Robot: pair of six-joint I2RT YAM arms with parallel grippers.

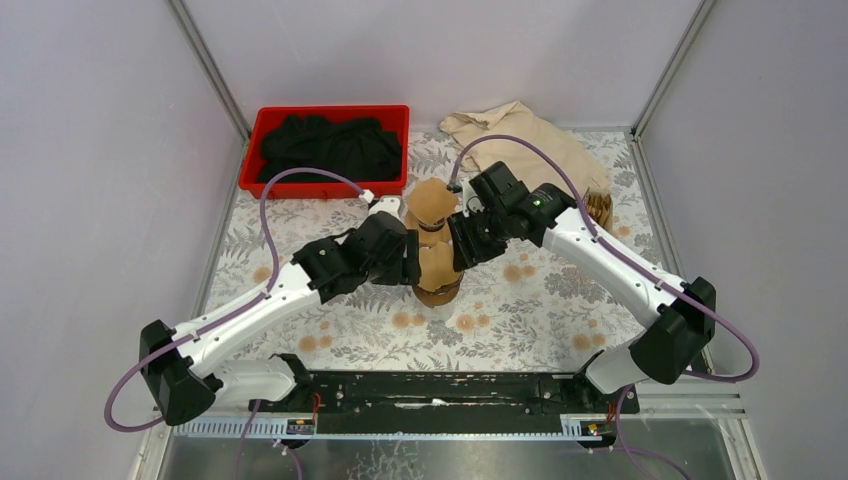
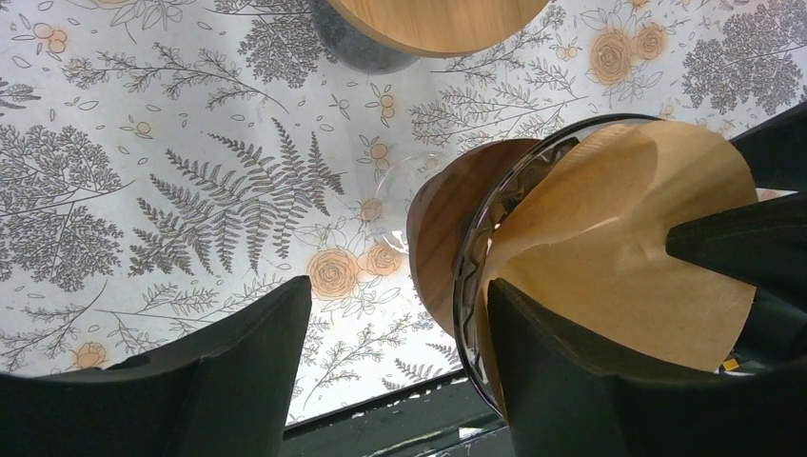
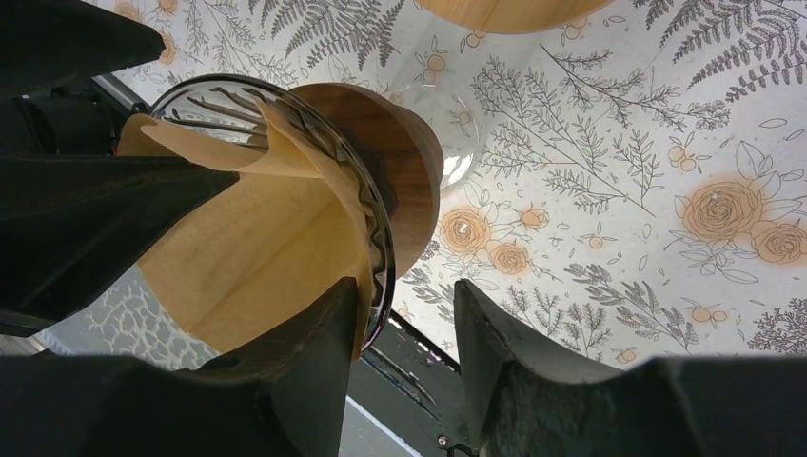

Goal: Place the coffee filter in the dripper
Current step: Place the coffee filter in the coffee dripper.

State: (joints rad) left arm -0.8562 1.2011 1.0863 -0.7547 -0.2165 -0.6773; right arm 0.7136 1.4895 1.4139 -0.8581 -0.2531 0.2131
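Where right end effector (image 3: pixel 407 297) straddles, filter (image 3: pixel 257 248) edge

Top view: fixed above and behind my arm bases (image 1: pixel 250 380), looking down, far enough back to hold the whole table (image 1: pixel 560 310).
Left wrist view: rides my left gripper (image 2: pixel 395 305), looking past its fingers (image 2: pixel 238 371), close in; dripper (image 2: pixel 442 228) on that hand's right.
Right wrist view: rides my right gripper (image 3: pixel 404 295), equally close; dripper on that hand's left.
Shared: all three catch the dripper and coffee filter (image 2: pixel 609 238) — between my hands.
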